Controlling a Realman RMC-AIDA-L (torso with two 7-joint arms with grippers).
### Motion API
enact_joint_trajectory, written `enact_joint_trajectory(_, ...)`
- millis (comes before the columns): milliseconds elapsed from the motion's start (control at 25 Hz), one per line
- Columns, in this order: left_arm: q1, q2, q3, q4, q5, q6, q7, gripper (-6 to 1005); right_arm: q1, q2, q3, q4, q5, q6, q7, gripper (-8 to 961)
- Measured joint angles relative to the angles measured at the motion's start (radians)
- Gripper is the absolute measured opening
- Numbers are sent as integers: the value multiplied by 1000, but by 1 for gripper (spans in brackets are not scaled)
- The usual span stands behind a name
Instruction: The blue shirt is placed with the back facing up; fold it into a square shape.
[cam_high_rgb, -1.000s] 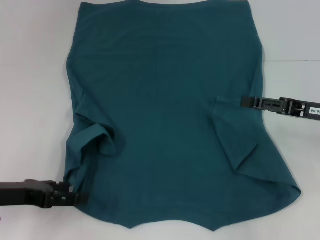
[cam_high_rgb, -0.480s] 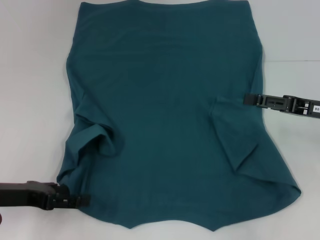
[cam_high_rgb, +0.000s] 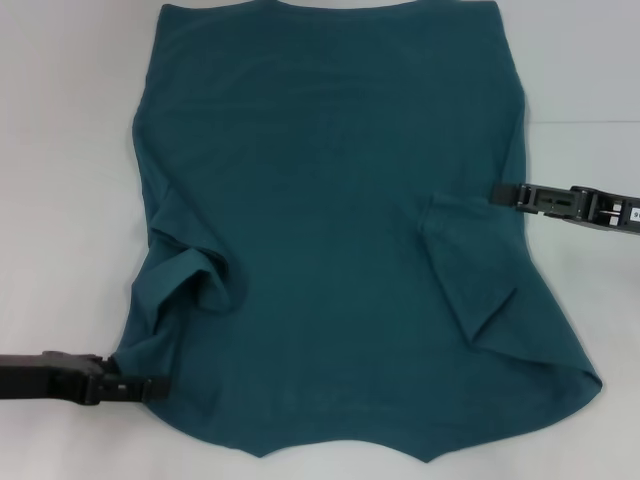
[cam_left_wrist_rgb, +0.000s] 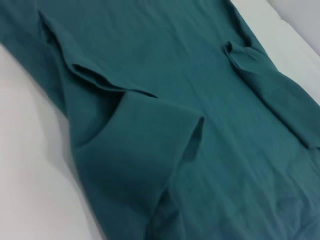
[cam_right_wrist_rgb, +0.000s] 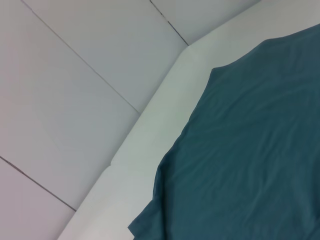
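Note:
The blue shirt (cam_high_rgb: 330, 200) lies spread on the white table (cam_high_rgb: 60, 150) with its plain side up. Both short sleeves are folded inward over the body: the left sleeve (cam_high_rgb: 195, 280) is bunched, the right sleeve (cam_high_rgb: 470, 270) lies flatter. My left gripper (cam_high_rgb: 158, 388) reaches in low from the left, its tip at the shirt's lower left edge. At the shirt's right edge, level with the top of the folded right sleeve, sits my right gripper (cam_high_rgb: 497, 194). The left wrist view shows the shirt (cam_left_wrist_rgb: 200, 125) with both folded sleeves. In the right wrist view a large part of the shirt (cam_right_wrist_rgb: 250, 150) shows.
Bare white table surrounds the shirt on the left and right in the head view. The right wrist view shows the table's edge (cam_right_wrist_rgb: 165, 100) and a grey tiled floor (cam_right_wrist_rgb: 75, 75) beyond it.
My left gripper has slid leftward and slightly up along the shirt's lower left edge, and the fabric there has bulged outward to the left. The right gripper has barely moved.

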Motion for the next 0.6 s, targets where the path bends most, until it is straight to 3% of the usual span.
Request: enact_joint_trajectory(600,-5,-8,2,6,-10,-16,-21,932,-4,0,3,0,0,4,-1,900)
